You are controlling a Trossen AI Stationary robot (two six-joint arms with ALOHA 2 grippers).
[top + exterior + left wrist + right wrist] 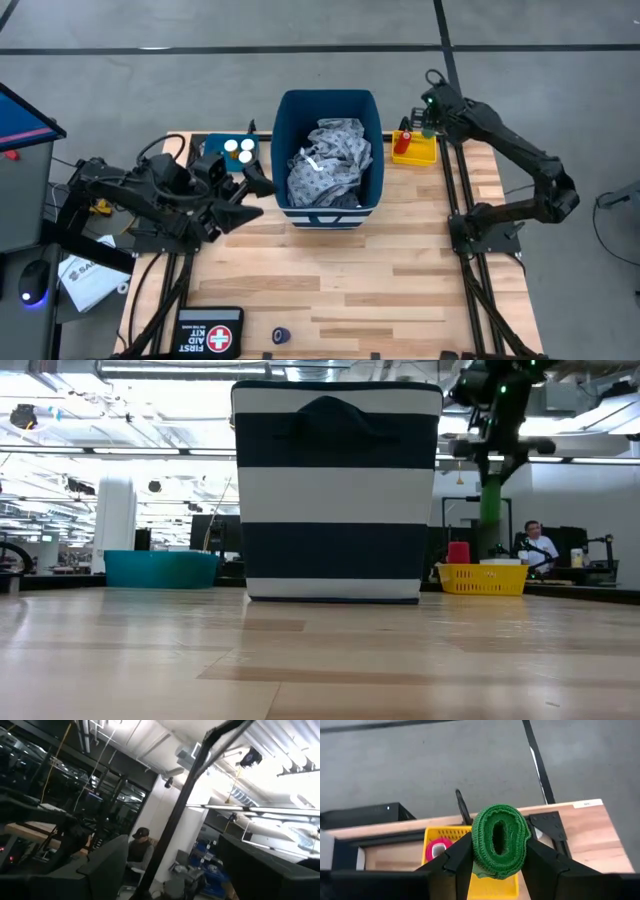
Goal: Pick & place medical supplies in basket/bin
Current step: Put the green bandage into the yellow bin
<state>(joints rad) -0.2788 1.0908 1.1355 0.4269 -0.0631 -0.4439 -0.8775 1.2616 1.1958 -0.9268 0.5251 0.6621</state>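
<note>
A green woven bandage roll [499, 841] is being held clamped in the right end effector [496, 851] above the shallow yellow plastic tray [414, 150]; lowering and release are judged next. The left end effector [243, 199] is being kept apart, idle.

Looks like a big open robotics lab or industrial workspace. Bare grey concrete floor [560, 60] with dark tape lines around a wooden butcher-block surface [340, 280], exposed ceiling ducts [187, 752] and strip lights overhead, rows of desks with monitors, and a person [537, 545] seated at a workstation way beyond the right end effector [499, 851].
</note>
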